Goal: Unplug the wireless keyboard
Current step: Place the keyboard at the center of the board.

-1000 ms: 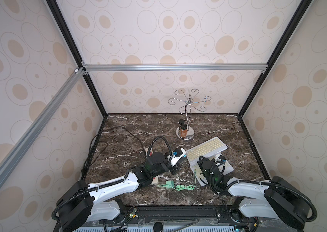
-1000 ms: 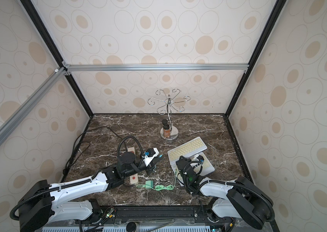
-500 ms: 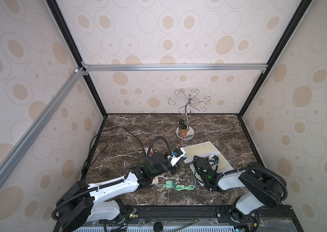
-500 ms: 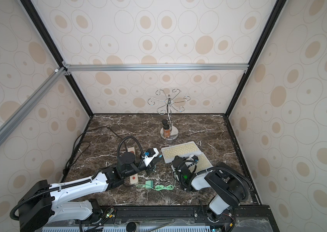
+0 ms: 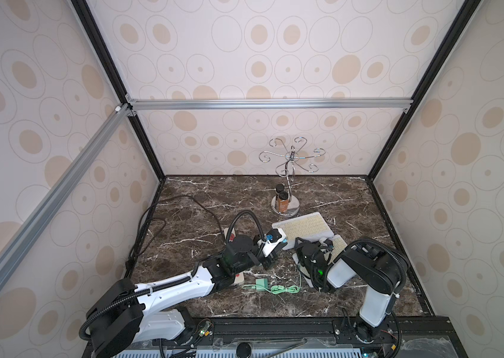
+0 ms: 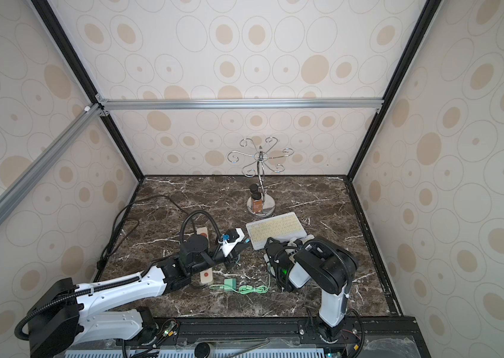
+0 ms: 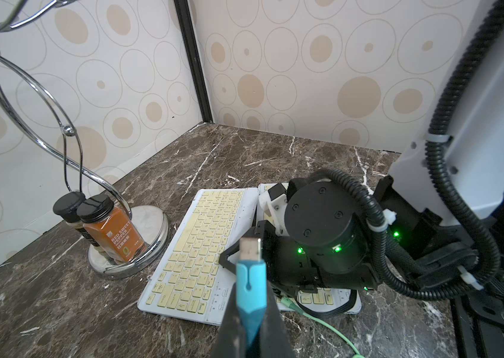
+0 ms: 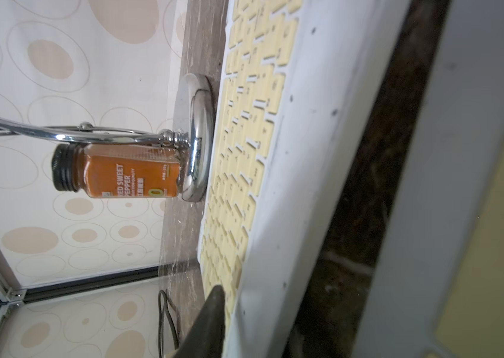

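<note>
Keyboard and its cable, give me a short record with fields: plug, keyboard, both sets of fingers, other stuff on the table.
Plug: blue, metal tip bare, out of the keyboard
Keyboard: white, yellow keys, lying flat
Left fingers: shut on the plug
Right fingers: at the keyboard's edge; open or shut unclear
Also there: spice jar on a chrome stand, power strip, green cable

Chrome stand [image 5: 294,211] just behind keyboard [image 5: 304,227]
</note>
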`<action>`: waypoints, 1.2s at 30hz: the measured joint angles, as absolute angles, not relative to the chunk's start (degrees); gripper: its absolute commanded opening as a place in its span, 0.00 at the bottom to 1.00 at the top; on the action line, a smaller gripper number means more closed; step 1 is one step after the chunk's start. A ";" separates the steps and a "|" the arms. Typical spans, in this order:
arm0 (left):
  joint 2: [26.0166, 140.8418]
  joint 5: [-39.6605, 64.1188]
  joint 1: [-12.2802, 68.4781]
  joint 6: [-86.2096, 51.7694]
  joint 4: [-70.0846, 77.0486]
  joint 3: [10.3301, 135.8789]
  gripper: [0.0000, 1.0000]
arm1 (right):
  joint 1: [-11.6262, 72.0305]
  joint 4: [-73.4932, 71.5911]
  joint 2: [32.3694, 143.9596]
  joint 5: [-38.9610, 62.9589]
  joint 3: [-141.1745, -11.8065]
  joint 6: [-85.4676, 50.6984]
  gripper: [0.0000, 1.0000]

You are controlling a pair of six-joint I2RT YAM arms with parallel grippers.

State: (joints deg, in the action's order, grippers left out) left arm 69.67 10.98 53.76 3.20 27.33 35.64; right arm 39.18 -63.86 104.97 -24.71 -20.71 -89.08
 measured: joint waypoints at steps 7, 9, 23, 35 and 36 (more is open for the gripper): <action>69.67 10.98 53.76 3.20 27.33 35.64 0.00 | 37.58 -66.72 105.06 -22.46 -20.80 -88.71 0.59; 69.67 10.98 53.76 3.20 27.33 35.64 0.00 | 37.47 -66.76 104.31 -22.22 -20.78 -88.40 0.66; 69.67 11.00 53.76 3.20 27.33 35.64 0.00 | 37.21 -45.91 86.26 -22.46 -19.86 -85.27 1.00; 69.97 11.03 53.76 3.20 27.35 35.64 0.00 | 37.17 -30.63 73.10 -23.99 -19.94 -78.96 0.98; 70.17 11.05 53.76 3.20 27.35 35.64 0.02 | 37.17 -29.76 71.68 -24.01 -19.94 -78.00 0.97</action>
